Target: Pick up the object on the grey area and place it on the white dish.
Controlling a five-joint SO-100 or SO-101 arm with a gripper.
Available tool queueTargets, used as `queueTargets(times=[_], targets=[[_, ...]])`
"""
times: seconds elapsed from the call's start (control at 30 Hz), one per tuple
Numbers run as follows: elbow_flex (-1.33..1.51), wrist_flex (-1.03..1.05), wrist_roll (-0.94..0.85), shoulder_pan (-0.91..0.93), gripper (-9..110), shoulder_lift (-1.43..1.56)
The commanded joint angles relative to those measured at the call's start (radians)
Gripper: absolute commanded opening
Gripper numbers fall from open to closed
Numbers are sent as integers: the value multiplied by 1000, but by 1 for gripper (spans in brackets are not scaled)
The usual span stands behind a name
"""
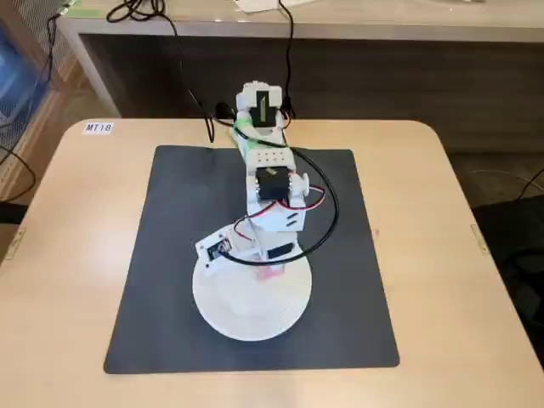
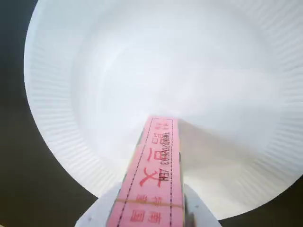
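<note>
Gripper clamps slim pink printed box (long axis pointing away from camera) over ribbed-rim white paper plate on dark mat.

A light wooden worktop with rounded corners fills the fixed view, and a small white label sits near its far left corner. Beyond it runs a pale shelf, with black cables trailing over its edge
</note>
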Motion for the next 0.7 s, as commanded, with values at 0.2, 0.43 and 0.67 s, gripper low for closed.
queueTargets(times=[0.2,0.43,0.67], targets=[[-35,8,-17,21,35,44],[21,9,-23,21,49,92],[133,9,-25,20,53,183]])
